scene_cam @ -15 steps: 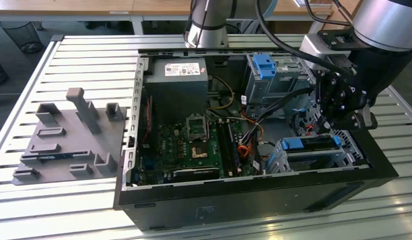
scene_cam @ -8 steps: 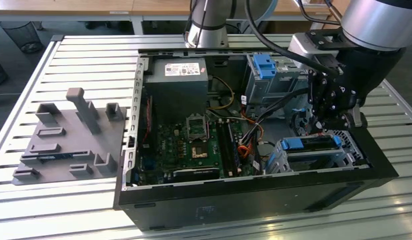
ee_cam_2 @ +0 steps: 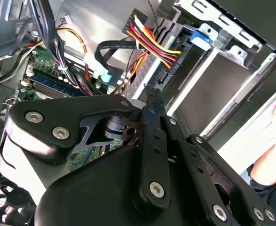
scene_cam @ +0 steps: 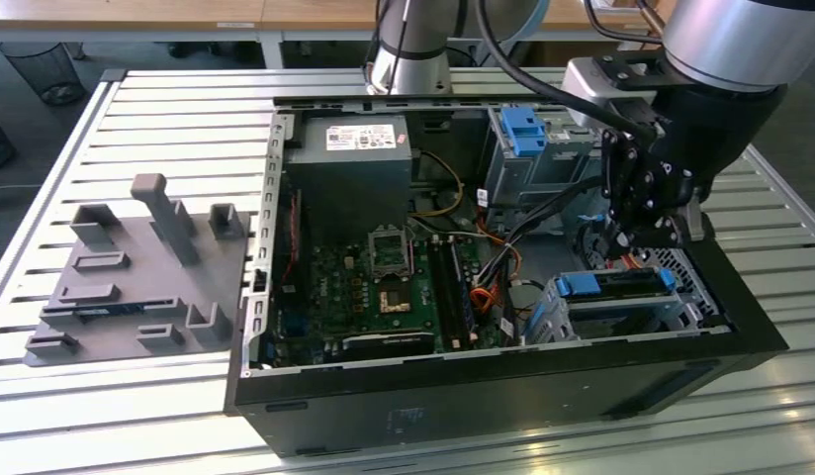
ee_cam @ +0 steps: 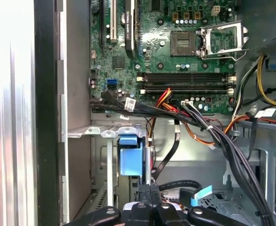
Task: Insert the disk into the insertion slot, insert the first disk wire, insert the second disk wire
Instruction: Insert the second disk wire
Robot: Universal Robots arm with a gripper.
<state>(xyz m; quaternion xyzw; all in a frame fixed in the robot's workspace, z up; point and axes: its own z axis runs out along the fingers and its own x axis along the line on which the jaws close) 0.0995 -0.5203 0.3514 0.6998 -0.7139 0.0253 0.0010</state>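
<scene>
The disk (scene_cam: 616,285), in its blue carrier, sits inside the insertion slot (scene_cam: 558,317), at the near corner of the open computer case (scene_cam: 513,396) on the exterior view's right. The gripper (ee_cam: 148,194) hangs just above and beyond it, tips drawn narrow; whether they pinch anything, I cannot tell. A black connector on red, yellow and black wires (ee_cam_2: 168,70) lies close ahead. The motherboard (scene_cam: 381,287) lies left.
</scene>
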